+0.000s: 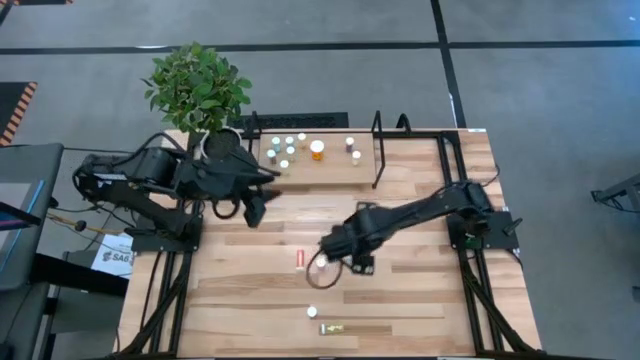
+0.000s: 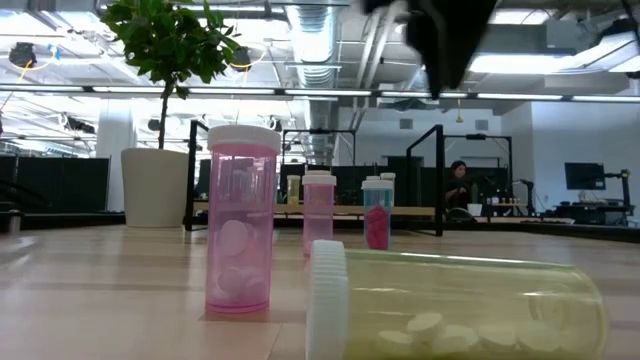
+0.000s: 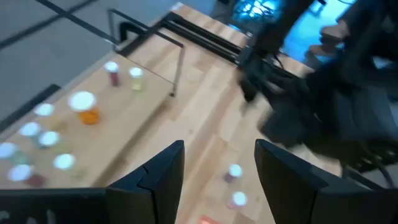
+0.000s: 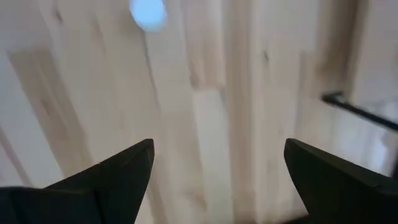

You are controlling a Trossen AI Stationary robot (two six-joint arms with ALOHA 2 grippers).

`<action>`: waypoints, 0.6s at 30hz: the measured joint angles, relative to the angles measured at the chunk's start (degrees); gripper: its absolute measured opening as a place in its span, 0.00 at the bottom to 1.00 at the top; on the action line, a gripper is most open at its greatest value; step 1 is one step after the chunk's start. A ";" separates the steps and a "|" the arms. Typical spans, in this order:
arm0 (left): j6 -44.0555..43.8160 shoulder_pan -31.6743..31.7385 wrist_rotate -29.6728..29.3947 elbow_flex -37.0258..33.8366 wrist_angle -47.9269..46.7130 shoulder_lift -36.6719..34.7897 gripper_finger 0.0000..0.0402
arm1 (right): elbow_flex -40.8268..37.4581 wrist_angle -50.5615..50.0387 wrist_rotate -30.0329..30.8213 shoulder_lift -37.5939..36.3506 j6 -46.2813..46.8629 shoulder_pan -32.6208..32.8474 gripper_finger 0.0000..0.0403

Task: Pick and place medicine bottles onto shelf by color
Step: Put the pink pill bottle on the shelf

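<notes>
Medicine bottles are scattered on the table front: a yellow one [image 2: 460, 310] lies on its side nearest the low camera, a pink one [image 2: 241, 220] stands just beyond, and a red one [image 1: 300, 259] lies beside the right gripper [image 1: 335, 268]. That gripper hangs over the mid-table with jaws spread wide and nothing held. A low pass is judged likely to clip the standing bottles or set the lying ones rolling. Farther back, the left gripper [image 3: 214, 174] is held part-open, empty, short of the shelf [image 1: 330, 160], where sorted bottles are crowded; a careless placement could topple neighbours or mix colours
</notes>
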 joint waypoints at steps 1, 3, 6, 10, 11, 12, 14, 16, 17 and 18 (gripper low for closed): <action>-0.26 -0.78 0.15 0.00 0.60 0.70 0.45 | -2.79 0.67 0.27 -2.11 0.44 0.36 0.94; -0.45 -2.17 0.15 0.00 3.80 2.14 0.45 | -9.62 3.29 0.27 -6.70 0.68 2.08 0.94; -2.53 -3.74 0.38 0.00 7.14 4.04 0.45 | -20.06 12.94 -4.72 -12.50 0.56 4.60 0.94; -6.15 -5.77 0.78 0.00 9.82 5.90 0.45 | -30.57 26.79 -16.11 -18.27 2.81 7.52 0.94; -7.23 -6.41 0.48 0.00 9.75 6.32 0.45 | -32.46 29.99 -17.35 -18.56 4.19 8.37 0.94; -8.43 -6.95 0.00 0.02 9.83 6.85 0.45 | -33.93 32.93 -17.95 -18.57 5.67 9.12 0.94; -10.52 -8.06 -0.71 0.02 9.52 7.63 0.45 | -36.05 35.71 -18.39 -18.53 7.52 10.81 0.94; -12.46 -8.85 -1.31 0.02 9.87 8.30 0.45 | -37.43 37.09 -18.59 -18.37 7.66 12.23 0.94; -13.32 -9.17 -1.52 0.02 9.94 8.51 0.45 | -38.03 38.41 -19.03 -18.01 8.03 12.45 0.94; -13.99 -9.56 -1.63 0.02 9.81 8.62 0.45 | -38.49 40.05 -19.53 -17.68 8.64 12.45 0.94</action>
